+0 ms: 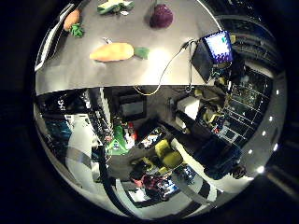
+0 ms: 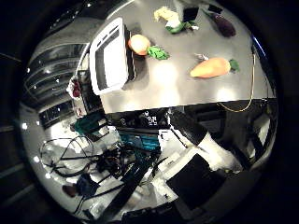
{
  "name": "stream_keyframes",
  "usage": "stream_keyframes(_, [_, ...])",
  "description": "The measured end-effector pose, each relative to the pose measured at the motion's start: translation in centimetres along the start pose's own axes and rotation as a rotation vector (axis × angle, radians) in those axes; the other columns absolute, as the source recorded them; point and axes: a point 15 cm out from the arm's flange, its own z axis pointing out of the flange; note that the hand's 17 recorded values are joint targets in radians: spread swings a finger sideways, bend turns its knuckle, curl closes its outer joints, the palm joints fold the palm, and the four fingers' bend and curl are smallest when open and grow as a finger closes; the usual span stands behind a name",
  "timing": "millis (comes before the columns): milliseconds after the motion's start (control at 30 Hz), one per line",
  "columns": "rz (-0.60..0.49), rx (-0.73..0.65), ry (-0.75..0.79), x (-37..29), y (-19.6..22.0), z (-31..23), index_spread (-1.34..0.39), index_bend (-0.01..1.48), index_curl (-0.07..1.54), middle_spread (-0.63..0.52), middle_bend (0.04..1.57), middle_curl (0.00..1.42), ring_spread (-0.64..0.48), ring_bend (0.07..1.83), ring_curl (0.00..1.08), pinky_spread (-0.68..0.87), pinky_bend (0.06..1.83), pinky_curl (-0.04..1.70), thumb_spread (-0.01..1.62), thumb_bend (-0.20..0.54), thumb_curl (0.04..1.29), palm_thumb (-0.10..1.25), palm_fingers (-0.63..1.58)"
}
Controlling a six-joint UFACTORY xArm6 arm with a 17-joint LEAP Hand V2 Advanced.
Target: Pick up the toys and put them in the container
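Hand fingers: cannot tell | orange plush carrot [image 2: 211, 67] lying on grey table [image 2: 177, 88] | white slotted plastic container [image 2: 108, 56] sitting near table edge

A white container [image 2: 108, 58] with slotted walls stands at one end of the grey table [image 2: 182, 84], seen from above at a slant; what lies inside it cannot be told. Just beside it, touching or nearly touching its wall, lies a round orange toy with a green leafy top [image 2: 140, 45]. Well apart from the container, near the table's edge, a long orange carrot toy [image 2: 210, 67] lies on its side, green tip pointing away from the container. Farther across the table lie a yellow-and-green toy [image 2: 169, 18] and a dark purple eggplant toy [image 2: 225, 26], apart from each other.
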Motion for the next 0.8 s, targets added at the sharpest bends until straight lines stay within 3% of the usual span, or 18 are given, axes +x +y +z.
stream_keyframes(500, [-0.1, 0.041, 0.126, 1.2, -2.1, -0.2, -0.38, 0.15, 0.35, 0.01, 0.2, 0.33, 0.17, 0.19, 0.15, 0.41, 0.24, 0.32, 1.11, -0.023, 0.31, 0.74, 0.17])
stream_keyframes(667, [-0.125, 0.032, 0.121, 0.8, -2.4, 6.0, -0.37, 0.14, 0.3, 0.01, 0.21, 0.34, 0.17, 0.21, 0.19, 0.41, 0.28, 0.33, 1.07, -0.025, 0.31, 0.71, 0.13])
stream_keyframes(800, [-0.137, 0.11, 0.153, 1.7, -4.7, 7.2, -0.37, 0.15, 0.28, 0.02, 0.21, 0.34, 0.17, 0.22, 0.21, 0.41, 0.3, 0.33, 1.04, -0.028, 0.31, 0.69, 0.12])
